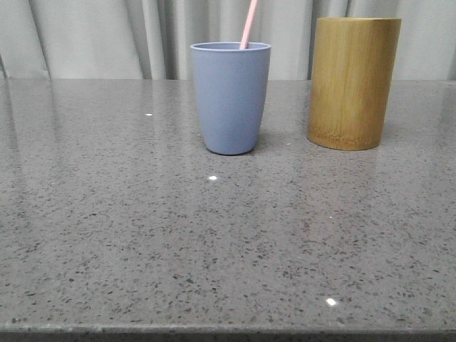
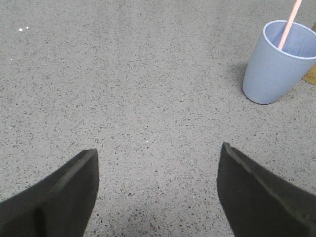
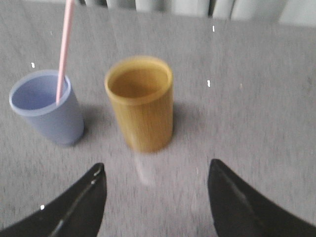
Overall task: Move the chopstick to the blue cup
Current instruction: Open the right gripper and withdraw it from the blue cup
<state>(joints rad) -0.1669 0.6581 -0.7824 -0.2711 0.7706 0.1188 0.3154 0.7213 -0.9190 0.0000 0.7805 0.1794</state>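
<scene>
Grey speckled worktop [image 1: 142, 235] spreads out wide below me, pale curtains [image 1: 92, 35] hanging behind its far edge. On it, toward my right, the bamboo holder [image 1: 353, 83] stands upright, the tallest thing here, and from my right wrist I look down into its open mouth [image 3: 138, 79] and see nothing inside. Just beside it on my left, apart from it, stands the blue cup [image 1: 230, 97], upright as well. One pale pink chopstick [image 1: 249, 23] is in the blue cup, leaning against the rim and poking up well above it; from my left wrist the cup [image 2: 276, 61] sits off to one side with the stick [image 2: 289, 23] slanting out of it. My left jaws [image 2: 158, 190] are spread wide over bare worktop, holding nothing. My right jaws [image 3: 155, 200] are wide too, empty, with the holder and cup beyond them
</scene>
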